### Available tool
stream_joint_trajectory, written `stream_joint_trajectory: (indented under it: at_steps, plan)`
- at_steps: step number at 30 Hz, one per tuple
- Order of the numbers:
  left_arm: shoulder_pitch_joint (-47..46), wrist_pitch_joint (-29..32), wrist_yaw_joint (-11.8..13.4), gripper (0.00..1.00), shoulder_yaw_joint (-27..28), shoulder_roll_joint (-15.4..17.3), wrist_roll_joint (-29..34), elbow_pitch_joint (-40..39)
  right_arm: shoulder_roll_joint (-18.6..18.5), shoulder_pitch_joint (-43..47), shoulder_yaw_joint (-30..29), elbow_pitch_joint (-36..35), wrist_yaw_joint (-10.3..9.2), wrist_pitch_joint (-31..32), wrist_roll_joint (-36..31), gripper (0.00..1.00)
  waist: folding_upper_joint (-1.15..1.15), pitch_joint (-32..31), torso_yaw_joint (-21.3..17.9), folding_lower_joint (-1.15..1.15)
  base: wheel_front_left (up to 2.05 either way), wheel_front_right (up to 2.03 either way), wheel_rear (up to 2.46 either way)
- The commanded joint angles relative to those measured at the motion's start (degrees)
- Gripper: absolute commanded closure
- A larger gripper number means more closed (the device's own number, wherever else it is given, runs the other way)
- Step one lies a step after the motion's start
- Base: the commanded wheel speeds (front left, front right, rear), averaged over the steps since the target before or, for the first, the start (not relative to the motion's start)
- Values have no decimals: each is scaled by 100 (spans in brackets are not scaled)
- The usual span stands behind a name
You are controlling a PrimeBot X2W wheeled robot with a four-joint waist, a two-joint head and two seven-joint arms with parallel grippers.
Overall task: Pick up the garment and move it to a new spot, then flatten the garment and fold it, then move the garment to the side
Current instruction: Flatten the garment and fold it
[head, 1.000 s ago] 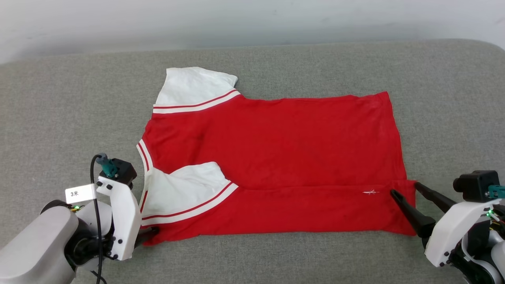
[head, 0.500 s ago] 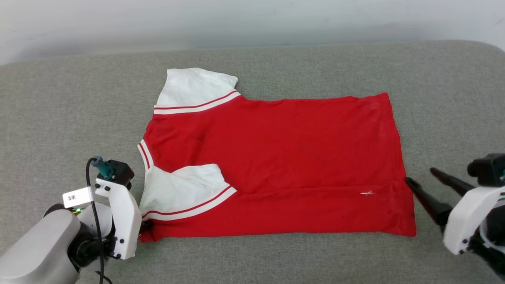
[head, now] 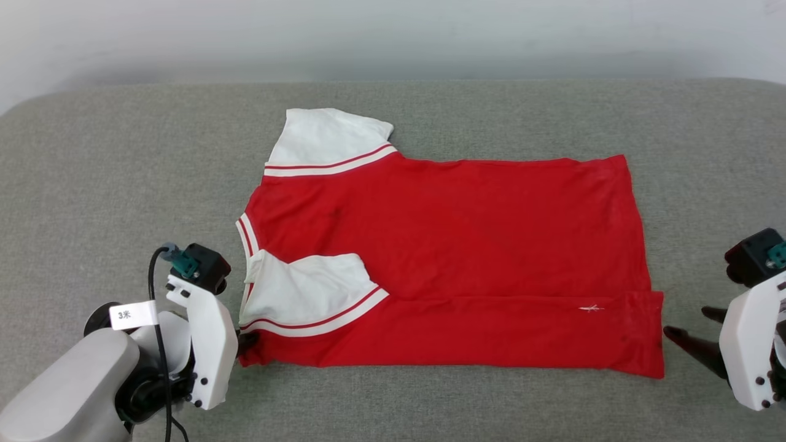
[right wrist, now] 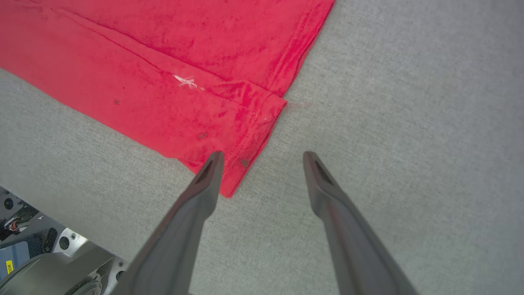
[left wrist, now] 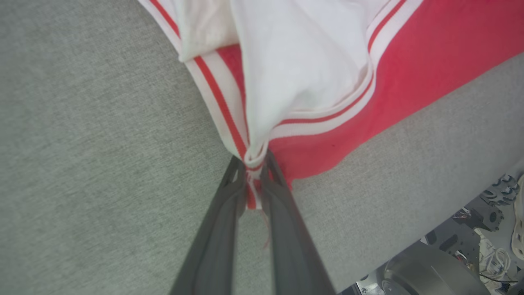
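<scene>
The garment [head: 442,245] lies spread on the grey cushion, red side up. One white sleeve points to the far side, and the other is folded onto the body near the front left. The near long edge is folded over into a strip. My left gripper [head: 245,342] is at the garment's near left corner. In the left wrist view the left gripper [left wrist: 254,164] is shut on the striped trim and bunched white cloth of the garment [left wrist: 409,61]. My right gripper [head: 684,322] stands open just right of the near right corner. In the right wrist view the right gripper [right wrist: 263,155] holds nothing; its left finger overlaps the hem corner of the garment [right wrist: 163,82].
The grey padded surface [head: 123,184] runs wide on all sides of the shirt, with rounded far corners and a pale wall behind. Its front edge lies close to both arms, and below it parts of the robot's base [left wrist: 430,270] show.
My right gripper, whose open fingers lay over the hem corner, has drawn back to the right, off the cloth. The whole head view has shifted, so the camera moved. The left arm stays at its corner.
</scene>
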Motion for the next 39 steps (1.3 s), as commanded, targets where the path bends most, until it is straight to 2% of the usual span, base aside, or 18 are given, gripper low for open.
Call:
stream_joint_trajectory:
  at_steps: [1,9,15,19,20,21,30,39]
  plan:
    - [-48,-35,-3,100,-1,-14,42,-45,39,-96,32,51,-7,99,20,0,0,54,53,0,0,0,0]
    - [-231,-96,15,100,-45,-145,163,-202,432,-189,358,606,-6,312,-184,0,0,338,226,0,0,0,0]
    - [-278,-166,12,100,-54,-163,190,-182,727,-128,828,1253,-5,208,-178,0,0,458,266,0,0,0,0]
    - [-176,-246,36,100,-18,-193,122,-122,871,-86,1094,1442,0,24,4,0,0,445,247,0,0,0,0]
    - [-134,-283,46,100,-6,-198,103,-104,878,-93,1121,1450,4,-71,58,70,0,415,232,0,0,0,0]
    - [-96,-309,46,100,-3,-195,84,-86,862,-114,1125,1450,4,-156,111,100,0,381,218,0,0,0,0]
    - [293,-483,135,100,98,-51,-127,-137,413,-170,930,1227,-7,-758,445,100,0,-116,87,0,0,0,0]
    - [731,-418,368,100,190,304,-311,-599,26,249,612,715,-7,-828,637,100,0,-394,63,0,0,0,0]
